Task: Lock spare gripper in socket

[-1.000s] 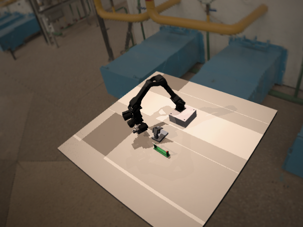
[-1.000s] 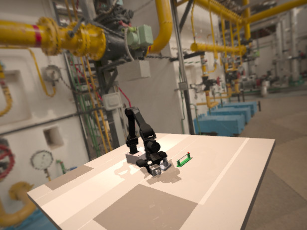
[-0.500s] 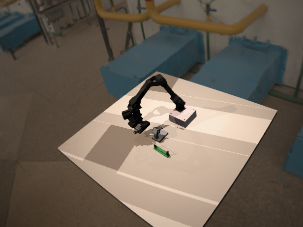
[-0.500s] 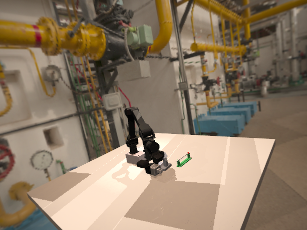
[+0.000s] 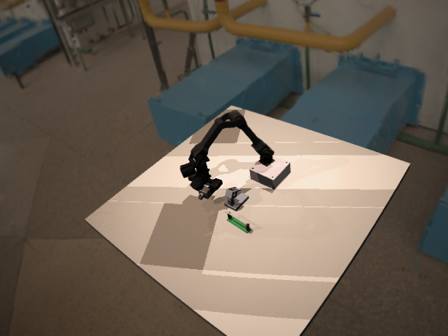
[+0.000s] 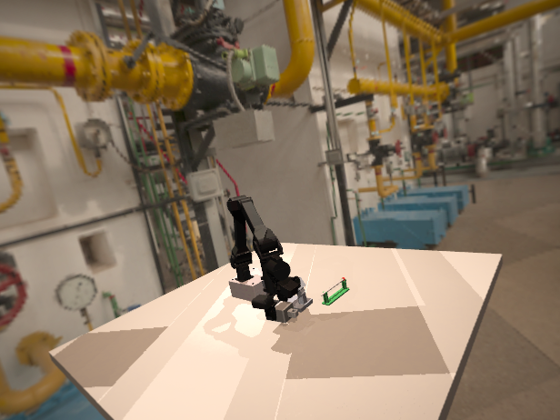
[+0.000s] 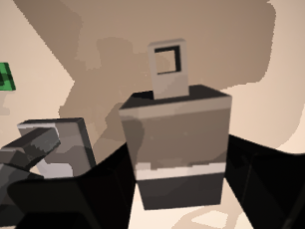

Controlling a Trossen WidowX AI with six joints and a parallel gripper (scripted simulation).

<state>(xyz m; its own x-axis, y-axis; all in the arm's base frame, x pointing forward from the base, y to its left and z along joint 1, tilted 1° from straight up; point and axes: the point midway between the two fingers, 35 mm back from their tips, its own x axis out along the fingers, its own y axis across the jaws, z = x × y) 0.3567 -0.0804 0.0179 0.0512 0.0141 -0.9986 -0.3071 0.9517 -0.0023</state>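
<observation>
My gripper (image 5: 206, 190) (image 7: 171, 135) is shut on the spare gripper, a grey block (image 6: 283, 312) (image 7: 176, 134) with a spigot (image 7: 170, 86) that has a square hole. The spigot points away from my fingers; the block looks slightly above the table. The mount (image 5: 241, 201) (image 7: 72, 149) stands beside it, to the left in the wrist view. Its raised socket (image 5: 231, 193) (image 7: 32, 147) shows no pin that I can make out; in the exterior view the arm partly hides the mount. The thin lock pin (image 6: 334, 286) (image 5: 247, 225) with a red end lies across a green rack (image 5: 238, 223) (image 6: 335, 297).
The arm's pale base box (image 5: 270, 172) (image 6: 245, 288) stands behind the mount. The green rack also shows at the left edge of the wrist view (image 7: 6, 77). Shadows of the arm fall on the tabletop (image 5: 291, 254) (image 6: 205, 377).
</observation>
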